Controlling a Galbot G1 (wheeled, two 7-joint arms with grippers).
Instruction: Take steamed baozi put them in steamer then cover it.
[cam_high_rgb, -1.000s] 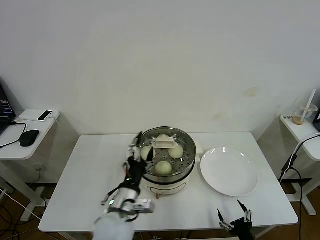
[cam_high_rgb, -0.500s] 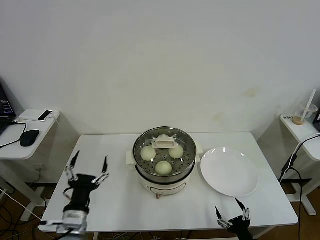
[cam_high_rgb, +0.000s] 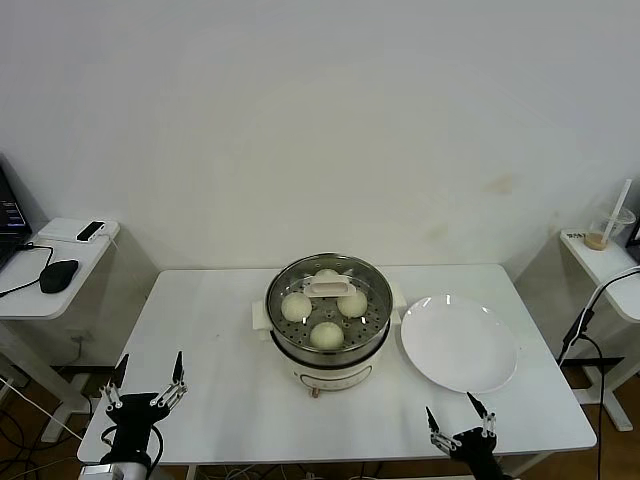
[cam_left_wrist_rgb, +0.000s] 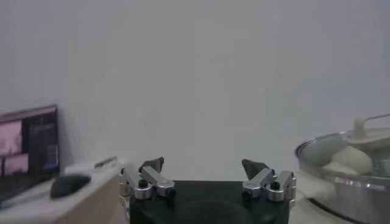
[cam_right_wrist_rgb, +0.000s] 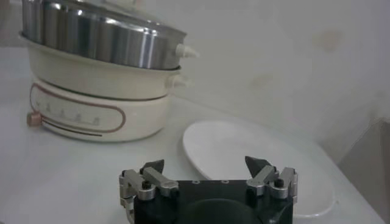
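Baozi (cam_high_rgb: 325, 334), smooth and round, sit under the glass cover (cam_high_rgb: 328, 289) in the steel steamer (cam_high_rgb: 300, 345); both jaws gape empty.

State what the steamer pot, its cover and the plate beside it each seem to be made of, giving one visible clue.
Steamer: polished steel pot, mirror-like banding; white base, probably plastic.
Cover: clear glass, baozi visible through it.
Plate: glossy white, likely ceramic.

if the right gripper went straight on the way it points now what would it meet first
Probably the white plate: the right gripper, jaws open, points over its near rim. The steamer sits off to one side, though depth is unclear.
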